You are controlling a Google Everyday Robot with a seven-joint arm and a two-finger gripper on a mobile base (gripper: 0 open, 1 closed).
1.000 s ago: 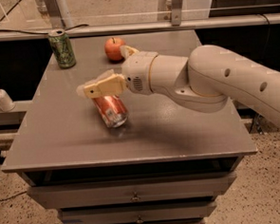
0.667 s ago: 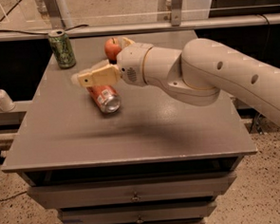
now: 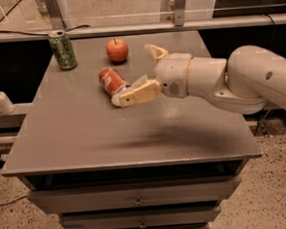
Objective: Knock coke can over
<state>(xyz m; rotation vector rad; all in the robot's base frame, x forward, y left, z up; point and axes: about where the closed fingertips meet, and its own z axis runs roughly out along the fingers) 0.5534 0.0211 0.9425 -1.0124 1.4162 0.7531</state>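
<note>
- I see the red-orange aluminium coke can (image 3: 111, 81) with white lettering lying on its side on the flat grey table (image 3: 86, 139), in the back half and a little left of centre.
- The can lies at a slant, with one end toward the back left and the other toward me.
- My cream-coloured two-finger gripper (image 3: 133, 73) sits just to the right of the coke can, low over the tabletop.
- The tool is released: its tan fingers (image 3: 138, 93) are spread well apart and nothing is held between them.
- The lower finger points left, and its tip is right at the can's near end. I cannot tell whether they touch.
- The other finger points up and away from the can.
- The thick white arm (image 3: 247, 78) comes in from the right edge.
- A round red-orange apple (image 3: 117, 50) sits just behind the coke can, apart from it.
- A green drinks can (image 3: 62, 49) stands upright near the back left corner, well apart from the gripper.
- A white pump bottle (image 3: 0, 98) stands on a lower ledge left of the table.
</note>
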